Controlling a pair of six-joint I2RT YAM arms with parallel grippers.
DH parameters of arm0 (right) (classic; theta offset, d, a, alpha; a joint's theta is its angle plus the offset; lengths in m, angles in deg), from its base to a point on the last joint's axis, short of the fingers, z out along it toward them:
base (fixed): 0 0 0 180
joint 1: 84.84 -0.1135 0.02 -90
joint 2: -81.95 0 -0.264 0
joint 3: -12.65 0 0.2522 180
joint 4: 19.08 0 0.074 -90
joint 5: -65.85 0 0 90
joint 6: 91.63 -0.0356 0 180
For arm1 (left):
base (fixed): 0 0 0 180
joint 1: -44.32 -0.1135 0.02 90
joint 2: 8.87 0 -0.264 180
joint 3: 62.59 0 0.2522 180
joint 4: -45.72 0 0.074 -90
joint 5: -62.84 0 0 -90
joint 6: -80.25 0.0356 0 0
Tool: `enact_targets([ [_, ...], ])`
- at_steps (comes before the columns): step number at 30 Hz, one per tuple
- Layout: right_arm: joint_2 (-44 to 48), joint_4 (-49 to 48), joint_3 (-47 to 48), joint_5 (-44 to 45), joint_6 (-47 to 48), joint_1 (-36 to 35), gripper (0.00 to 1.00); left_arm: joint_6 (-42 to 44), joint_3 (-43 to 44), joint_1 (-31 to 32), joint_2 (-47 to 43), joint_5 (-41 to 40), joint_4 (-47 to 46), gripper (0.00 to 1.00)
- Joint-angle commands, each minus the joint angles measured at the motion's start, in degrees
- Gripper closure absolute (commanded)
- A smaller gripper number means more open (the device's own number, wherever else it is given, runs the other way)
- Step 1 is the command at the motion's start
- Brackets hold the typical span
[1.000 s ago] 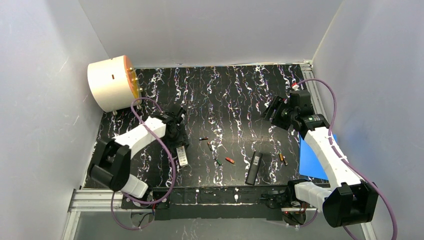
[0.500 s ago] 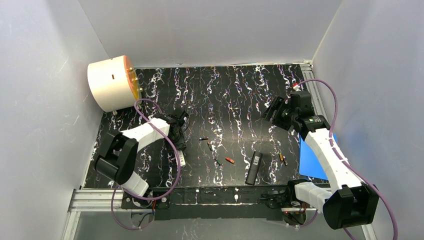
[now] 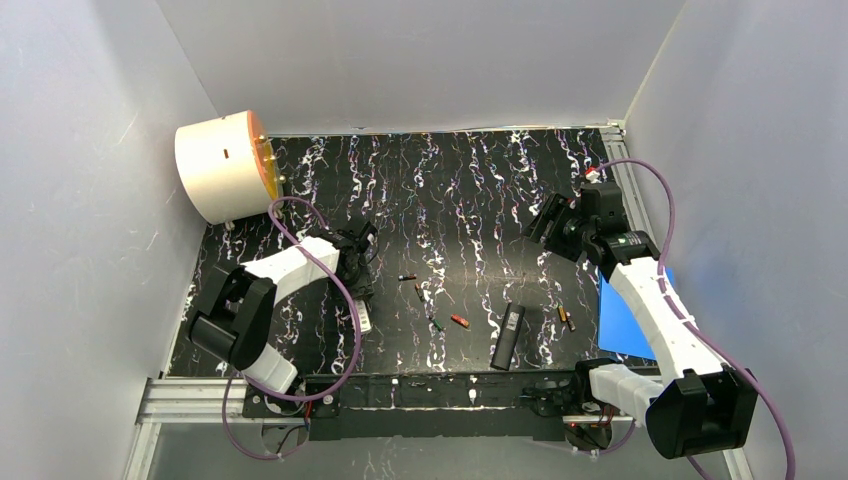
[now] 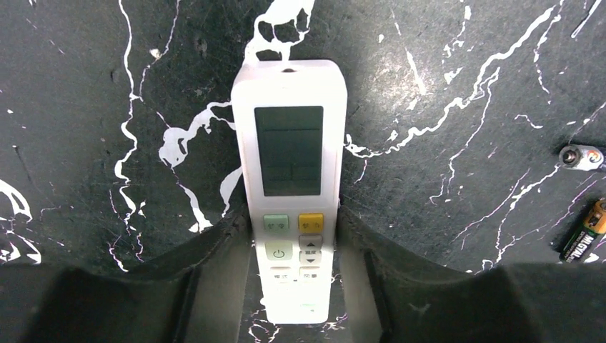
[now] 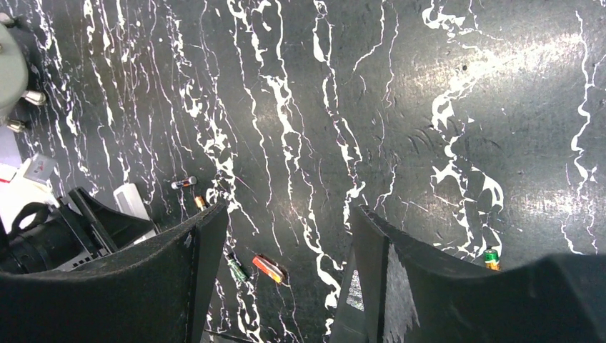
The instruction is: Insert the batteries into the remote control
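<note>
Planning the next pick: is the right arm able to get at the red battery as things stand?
Probably yes: the right fingers, open and empty, face the red battery across bare table; only the green battery lies close beside it.

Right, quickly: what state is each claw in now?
Left claw: straddling the white remote, firm grip cannot be told.
Right claw: open, holding nothing.
</note>
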Motion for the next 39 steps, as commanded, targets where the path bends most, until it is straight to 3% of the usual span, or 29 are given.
enact_targets([
  [1, 0.9, -0.99, -1.12, 0.14, 0.64, -0.23, 0.27, -0.16, -1.38, 0.09, 0.37, -1.23, 0.29, 0.61],
  [4, 0.99, -0.9, -1.05, -0.41, 1.34, -0.16, 0.27, 0.89, -1.16, 0.08, -1.5, -0.42, 0.06, 0.72],
  [8, 0.78, -1.7, -0.89, -2.69, 1.75, -0.21, 0.27, 9.27, 0.91, 0.09, -6.06, 6.89, -3.4, 0.86],
  [13, -0.32, -8.36, -1.27, -8.8, -1.79, -0.25, 0.24, 17.05, 6.7, 0.08, -13.02, 17.84, -6.37, 0.87],
  [16, 0.53, -18.64, -2.88, -15.93, -5.37, -0.32, 0.18, 19.03, 12.47, 0.07, -14.47, 27.8, -9.04, 0.87],
  [21, 4.0, -42.52, -6.7, -22.49, -16.72, -4.33, 0.03, 10.81, 21.77, 0.14, -13.09, 45.72, -20.25, 0.87],
  [24, 3.27, -52.22, -7.0, -22.56, -21.24, -9.99, 0.01, 0.49, 23.53, 0.08, -12.28, 52.57, -33.01, 0.87],
  [27, 1.37, -57.25, -4.51, -23.5, -22.54, -14.51, 0.01, -6.04, 26.07, 0.07, -11.97, 55.77, -41.33, 0.86],
  [31, -0.13, -64.18, -2.19, -24.95, -24.84, -18.19, 0.01, -8.64, 30.03, 0.08, -10.5, 58.88, -42.17, 0.86],
  [39, -4.51, -65.06, 2.69, -28.1, -25.2, -21.28, 0.03, -11.76, 32.13, 0.13, -10.78, 60.28, -44.65, 0.86],
])
